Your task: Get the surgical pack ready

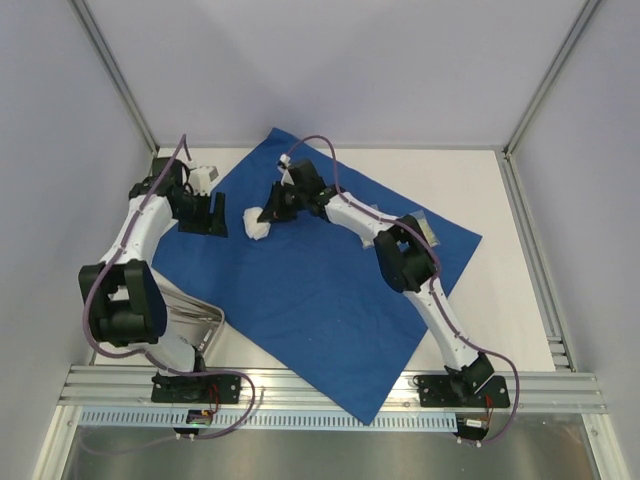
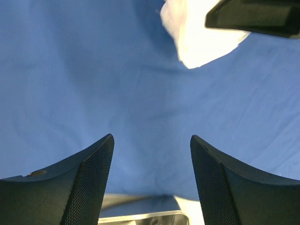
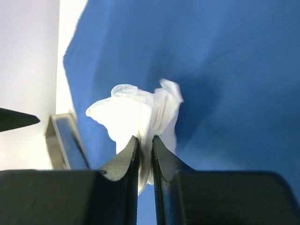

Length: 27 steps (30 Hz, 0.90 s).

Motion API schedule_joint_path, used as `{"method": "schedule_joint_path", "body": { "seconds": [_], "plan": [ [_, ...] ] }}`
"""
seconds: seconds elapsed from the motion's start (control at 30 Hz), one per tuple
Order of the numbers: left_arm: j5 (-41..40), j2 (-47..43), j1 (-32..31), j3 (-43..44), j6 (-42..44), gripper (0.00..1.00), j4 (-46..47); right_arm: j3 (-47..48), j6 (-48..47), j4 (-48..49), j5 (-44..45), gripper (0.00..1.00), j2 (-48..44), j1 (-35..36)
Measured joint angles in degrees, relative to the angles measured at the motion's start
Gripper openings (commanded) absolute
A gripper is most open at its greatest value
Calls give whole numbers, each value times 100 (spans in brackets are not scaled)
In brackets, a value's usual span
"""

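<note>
The surgical pack is a royal-blue drape (image 1: 320,300) spread flat across the table, one corner toward the near edge. My right gripper (image 1: 270,212) reaches over its far left part and is shut on a bunched white gauze (image 3: 140,115), which hangs just above the blue cloth (image 3: 225,70). The gauze (image 1: 257,226) also shows at the top of the left wrist view (image 2: 197,44). My left gripper (image 1: 212,215) stands open over the drape's left edge, to the left of the gauze, with blue cloth (image 2: 93,70) and a steel tray rim in view between its fingers (image 2: 93,178).
A steel tray rim (image 2: 140,216) lies just off the drape's left edge, below my left gripper, and shows beside the gauze (image 3: 58,140). Shiny metal lies by the left arm's base (image 1: 195,312). A small packet (image 1: 430,228) sits under the right arm's elbow. Cage walls surround the table.
</note>
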Motion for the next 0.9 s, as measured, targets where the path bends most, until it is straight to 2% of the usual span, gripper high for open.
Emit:
{"method": "schedule_joint_path", "body": {
  "seconds": [0.17, 0.27, 0.3, 0.4, 0.57, 0.73, 0.83, 0.9],
  "plan": [
    [-26, -1012, 619, -321, 216, 77, -302, -87, -31, 15, 4, 1, -457, 240],
    [-35, -1797, 1198, -490, 481, 84, -544, -83, -44, 26, 4, 0, -669, 520],
    [-50, -2020, 1325, -529, 560, 91, -645, -79, -55, 31, 2, 0, -704, 619],
    [7, -2817, 1648, -678, 977, 100, -1058, -72, -166, 26, 31, 0, -745, 966],
    [562, -3679, 1985, -822, 1794, 100, -2065, -190, -573, 13, 111, 0, -828, 1646],
    [1189, -4022, 2063, -837, 2428, 100, -2763, -1095, -925, 302, 105, 0, -1486, 2159],
    [1495, -4039, 2070, -837, 2640, 86, -2944, -1554, -1115, 560, 92, 0, -1904, 2216],
    [1687, -3956, 2070, -820, 2798, 83, -3005, -1919, -1217, 791, 81, 1, -2192, 2179]
  ]
}}
